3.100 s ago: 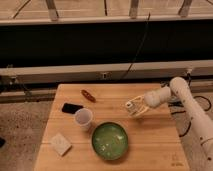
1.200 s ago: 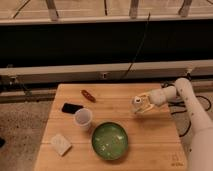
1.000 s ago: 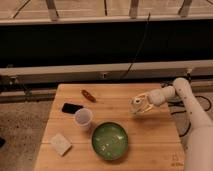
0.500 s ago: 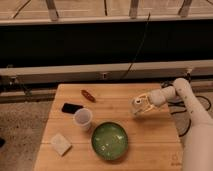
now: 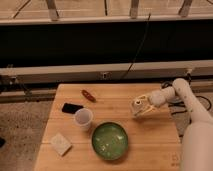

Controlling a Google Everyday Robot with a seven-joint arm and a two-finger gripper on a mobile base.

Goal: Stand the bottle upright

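The small cream bottle (image 5: 136, 106) is at the right-middle of the wooden table (image 5: 115, 150), between the fingers of my gripper (image 5: 139, 106). It looks roughly upright with its pale cap on top, well above the table top. My white arm (image 5: 192, 115) comes in from the right edge. The gripper appears closed around the bottle.
A white paper cup (image 5: 83, 119) stands left of centre, a green bowl (image 5: 109, 140) sits in front of it. A black phone (image 5: 72, 107), a small red-brown object (image 5: 88, 95) and a pale sponge (image 5: 60, 143) lie to the left. A dark wall runs behind the table.
The gripper with the bottle has shifted slightly right and up since three seconds ago; over the last second it has barely moved.
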